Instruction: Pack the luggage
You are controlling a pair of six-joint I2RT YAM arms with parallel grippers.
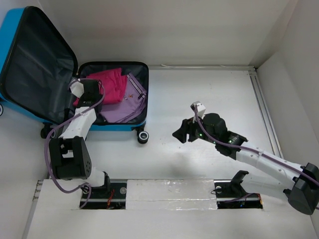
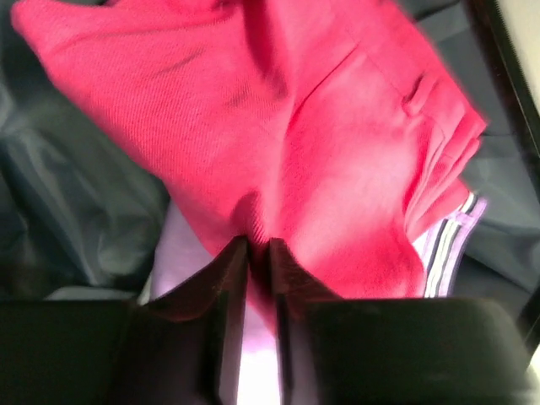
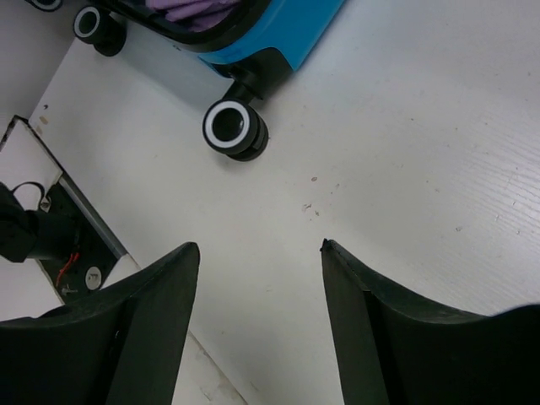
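Jaws together on the left gripper (image 2: 259, 245), seemingly pinching a fold of the red garment (image 2: 337, 152) in the luggage (image 1: 40, 64); the right gripper (image 3: 259, 245) gapes empty. Draw the cloth flat gently, keeping low inside the shell

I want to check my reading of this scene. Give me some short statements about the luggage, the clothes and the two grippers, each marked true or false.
1. The luggage lies open. True.
2. The left gripper is shut on the pink garment. True.
3. The right gripper holds the lilac garment. False: it is open and empty above the table; the lilac garment lies in the luggage.
4. The pink garment lies on the table outside the luggage. False: it is inside the luggage.
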